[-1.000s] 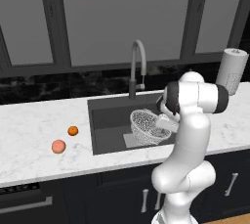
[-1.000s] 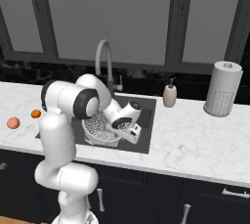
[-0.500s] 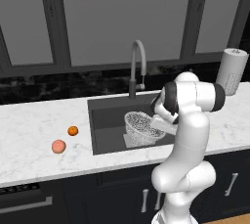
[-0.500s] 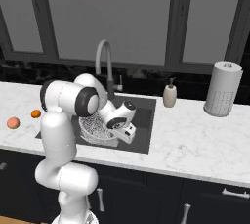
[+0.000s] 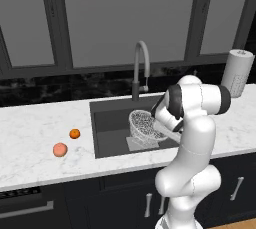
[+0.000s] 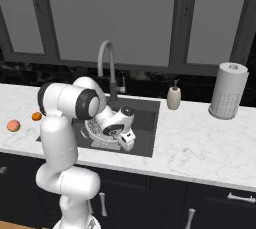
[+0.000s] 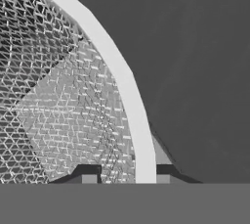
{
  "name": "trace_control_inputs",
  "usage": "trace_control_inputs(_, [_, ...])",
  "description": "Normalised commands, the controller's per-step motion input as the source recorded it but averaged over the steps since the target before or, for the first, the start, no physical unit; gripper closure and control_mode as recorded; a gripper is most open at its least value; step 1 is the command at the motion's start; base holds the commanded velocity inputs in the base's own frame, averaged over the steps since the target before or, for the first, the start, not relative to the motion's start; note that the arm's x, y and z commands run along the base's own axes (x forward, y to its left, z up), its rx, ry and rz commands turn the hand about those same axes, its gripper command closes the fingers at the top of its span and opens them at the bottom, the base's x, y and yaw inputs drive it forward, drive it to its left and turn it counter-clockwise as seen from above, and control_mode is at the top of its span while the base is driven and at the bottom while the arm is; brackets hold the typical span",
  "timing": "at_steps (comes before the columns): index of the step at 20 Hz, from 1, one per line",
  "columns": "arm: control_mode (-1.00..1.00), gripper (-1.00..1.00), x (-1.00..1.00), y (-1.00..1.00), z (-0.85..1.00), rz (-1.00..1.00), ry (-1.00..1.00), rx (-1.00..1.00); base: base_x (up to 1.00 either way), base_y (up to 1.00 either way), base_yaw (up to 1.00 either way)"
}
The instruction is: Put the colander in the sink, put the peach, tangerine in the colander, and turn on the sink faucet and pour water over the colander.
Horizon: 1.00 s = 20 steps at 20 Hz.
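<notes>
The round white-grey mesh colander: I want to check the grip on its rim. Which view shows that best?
The hand view: the round white-grey mesh colander has its rim running between the two dark fingertips. Both base views show the bowl tilted over the dark grey sink, the arm partly covering it.

A white marble tabletop (image 5: 30, 123) runs across the middle of both base views, over dark cabinets (image 6: 215, 203) with pale bar handles along the bottom. Behind it a black speckled backsplash (image 5: 50, 90) sits below tall grey window panes (image 6: 125, 18) in dark frames filling the upper half. Light is even and dim
</notes>
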Motion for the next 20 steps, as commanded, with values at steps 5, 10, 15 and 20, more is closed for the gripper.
trace_control_inputs(5, [-1.00,1.00,0.02,0.18,-0.09,-0.41,0.11,-0.01,0.00,0.00,0.00])
trace_control_inputs(10, [-1.00,1.00,0.18,0.15,-0.13,-0.18,0.17,-0.05,0.00,0.00,0.00])
trace_control_inputs(15, [-1.00,1.00,0.24,-0.03,-0.13,0.00,0.19,-0.07,0.00,0.00,0.00])
trace_control_inputs(20, [-1.00,1.00,0.20,-0.02,-0.30,0.00,0.17,-0.06,0.00,0.00,0.00])
